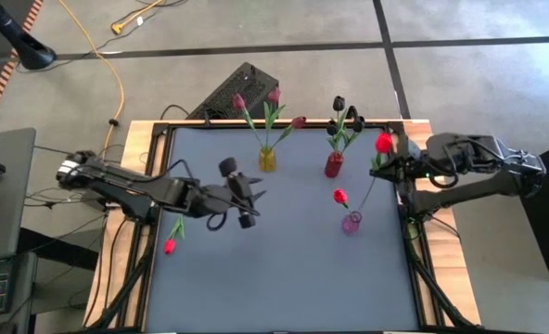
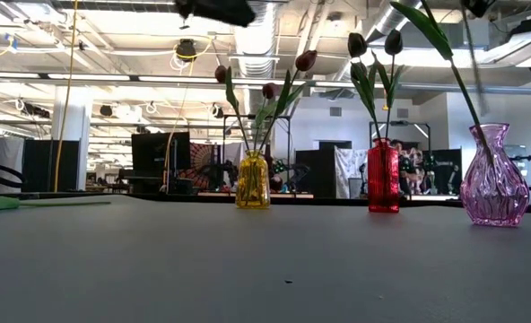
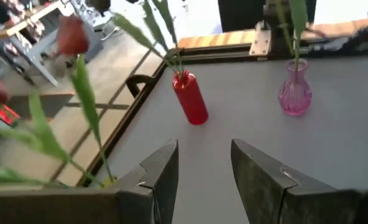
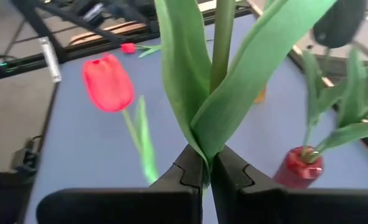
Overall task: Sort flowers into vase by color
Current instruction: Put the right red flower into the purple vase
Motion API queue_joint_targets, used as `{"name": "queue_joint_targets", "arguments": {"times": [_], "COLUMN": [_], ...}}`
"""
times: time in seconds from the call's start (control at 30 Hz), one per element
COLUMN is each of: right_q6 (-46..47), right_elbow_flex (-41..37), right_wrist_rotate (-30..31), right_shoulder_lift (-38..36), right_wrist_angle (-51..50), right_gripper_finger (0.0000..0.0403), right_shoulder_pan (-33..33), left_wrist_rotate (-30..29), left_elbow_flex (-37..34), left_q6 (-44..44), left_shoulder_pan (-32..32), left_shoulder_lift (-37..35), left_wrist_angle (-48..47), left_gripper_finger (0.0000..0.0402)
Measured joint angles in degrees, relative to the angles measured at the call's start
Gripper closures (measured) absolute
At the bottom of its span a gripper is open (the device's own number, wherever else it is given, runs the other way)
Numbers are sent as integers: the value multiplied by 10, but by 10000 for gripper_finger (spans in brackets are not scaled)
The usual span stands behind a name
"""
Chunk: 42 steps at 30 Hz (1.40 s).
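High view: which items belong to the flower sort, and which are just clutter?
Job:
- yellow vase with maroon tulips
- red vase with black tulips
- purple vase with one red tulip
- red tulip held in the right gripper
- red tulip lying on the table's left edge
- left gripper, open, empty

Clutter:
- yellow cable on the floor
- black box behind the table

Grey-topped table (image 1: 284,269) with a wooden border. Standing upright on it: a yellow vase (image 1: 267,160), a red vase (image 1: 334,165) just beside it toward the right arm's side, and a pink-purple vase (image 1: 351,223) nearer the front than the red vase. One red tulip (image 1: 172,239) lies flat, well apart from the yellow vase, at the left-arm edge.
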Motion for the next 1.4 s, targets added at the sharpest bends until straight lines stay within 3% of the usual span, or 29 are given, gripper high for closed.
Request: {"name": "queue_joint_targets", "arguments": {"times": [0.17,0.33,0.97,1.23,1.4], "right_q6": [16,25,84,88,90], "right_elbow_flex": [-5,-30,-135,-151,-151], "right_wrist_rotate": [0,48,125,125,122], "right_shoulder_lift": [0,0,2,4,2], "right_wrist_angle": [4,17,57,71,66], "right_gripper_finger": [362,362,359,317,259], "right_shoulder_pan": [32,74,177,207,208], "left_wrist_rotate": [-4,-16,-16,-9,2], "left_elbow_flex": [-79,-133,-153,-153,-153], "left_q6": [-56,-73,-78,-90,-95], "left_shoulder_pan": [0,0,1,1,1], "left_shoulder_lift": [-67,-109,-120,-120,-120], "left_wrist_angle": [18,44,63,63,63], "left_gripper_finger": [265,265,265,265,265]}}
